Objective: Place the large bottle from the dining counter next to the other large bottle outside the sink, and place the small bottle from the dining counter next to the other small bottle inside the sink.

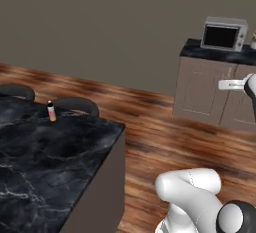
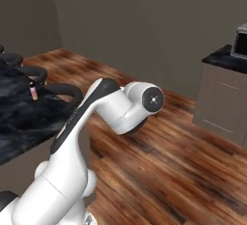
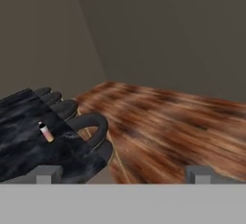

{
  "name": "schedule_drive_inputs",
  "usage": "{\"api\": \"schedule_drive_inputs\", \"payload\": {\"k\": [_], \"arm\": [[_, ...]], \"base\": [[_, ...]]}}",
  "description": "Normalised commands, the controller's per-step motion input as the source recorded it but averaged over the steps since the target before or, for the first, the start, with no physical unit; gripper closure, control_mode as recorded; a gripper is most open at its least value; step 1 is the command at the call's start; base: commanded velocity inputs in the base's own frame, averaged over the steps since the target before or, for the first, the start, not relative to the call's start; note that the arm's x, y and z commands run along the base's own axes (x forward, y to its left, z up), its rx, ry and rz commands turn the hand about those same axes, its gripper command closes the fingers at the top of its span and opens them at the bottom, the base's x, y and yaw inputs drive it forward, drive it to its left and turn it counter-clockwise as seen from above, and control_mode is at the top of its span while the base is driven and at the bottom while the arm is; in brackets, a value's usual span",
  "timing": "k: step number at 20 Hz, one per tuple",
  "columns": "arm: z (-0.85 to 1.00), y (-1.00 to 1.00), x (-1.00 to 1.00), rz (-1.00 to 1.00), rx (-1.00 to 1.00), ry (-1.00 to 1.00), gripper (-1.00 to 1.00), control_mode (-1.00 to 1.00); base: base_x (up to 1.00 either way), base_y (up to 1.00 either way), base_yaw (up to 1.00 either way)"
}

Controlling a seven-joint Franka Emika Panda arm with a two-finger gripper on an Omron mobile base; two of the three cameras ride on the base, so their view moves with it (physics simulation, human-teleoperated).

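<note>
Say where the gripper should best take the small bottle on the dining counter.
Probably around the body of the bottle, below its dark cap, coming in level from the side: it stands upright and slim near the dining counter's far edge, with stools behind it.

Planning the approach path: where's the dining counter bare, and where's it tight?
The dining counter is bare from its near corner back to the small bottle. That bottle stands alone at the far edge, just in front of the stools, so that edge is the only tight spot. The open hand holds nothing.
</note>
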Motion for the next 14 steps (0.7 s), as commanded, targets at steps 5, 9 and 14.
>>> {"api": "schedule_drive_inputs", "payload": {"k": [5,9,14], "arm": [[0.00,0.00,0.00,0.00,0.00,0.00,-1.00,1.00],[0.00,0.00,0.00,0.00,0.00,0.00,-1.00,1.00],[0.00,0.00,0.00,0.00,0.00,0.00,-1.00,1.00]], "base": [[0.00,0.25,0.45],[0.05,0.24,0.44],[0.13,0.20,0.43]]}}
